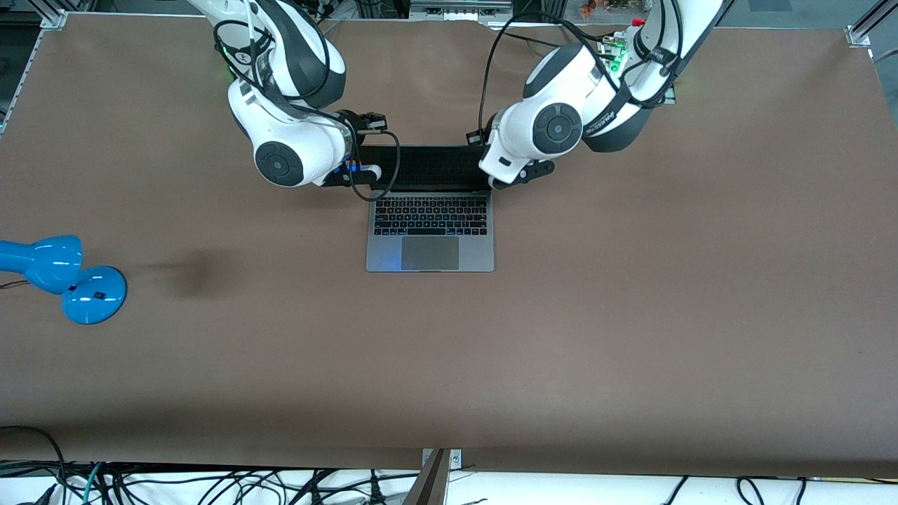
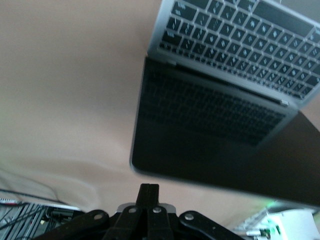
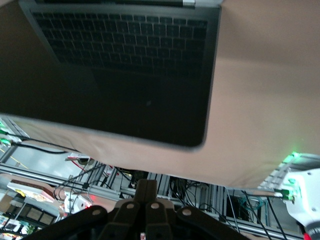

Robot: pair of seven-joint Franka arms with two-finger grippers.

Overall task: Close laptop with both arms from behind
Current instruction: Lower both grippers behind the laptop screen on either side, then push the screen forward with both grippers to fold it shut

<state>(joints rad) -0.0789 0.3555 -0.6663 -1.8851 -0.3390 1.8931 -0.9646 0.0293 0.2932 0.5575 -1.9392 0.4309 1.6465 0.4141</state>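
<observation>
The table (image 1: 631, 337) is covered in brown, and the laptop (image 1: 429, 242) lies open near its middle, between the two arms' ends, with its screen standing up toward the robots' bases. A blue lamp (image 1: 63, 277) sits well apart, toward the right arm's end.

The step in hand is judged to be the approach to the lid from the hinge side; the lid has not been tipped yet. Next, both grippers would need to be set against the lid's top edge and pressed evenly toward the keyboard, so that the lid is not twisted.

The left gripper (image 1: 523, 175) is held at one upper corner of the screen and the right gripper (image 1: 351, 175) at the other. In each wrist view the fingers (image 2: 148, 200) are seen pressed together, with the screen's edge just ahead of them.
</observation>
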